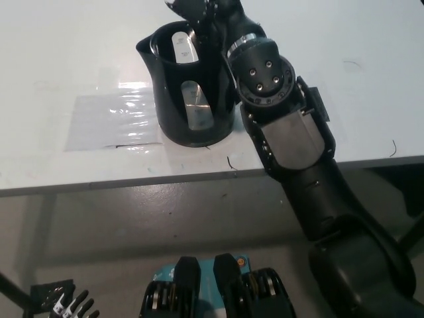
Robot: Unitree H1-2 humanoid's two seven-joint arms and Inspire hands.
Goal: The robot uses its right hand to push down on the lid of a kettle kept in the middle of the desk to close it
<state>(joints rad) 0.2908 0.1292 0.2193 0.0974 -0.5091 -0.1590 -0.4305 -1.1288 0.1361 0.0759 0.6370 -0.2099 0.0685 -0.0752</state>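
Kettle (192,93): upright mid-worktop (66,66), mouth open, lid unseen. Right hand (199,10) above kettle rim, poised for push; finger state indiscernible. Left hand (69,306) far below kettle, idle, spread.

The place looked like a lab or plain workroom. A bare white surface (79,59) carried a taped-down clear plastic sheet (112,119) near its front edge, scuff marks toward its right edge, and a grey hard floor (165,218) lay below.
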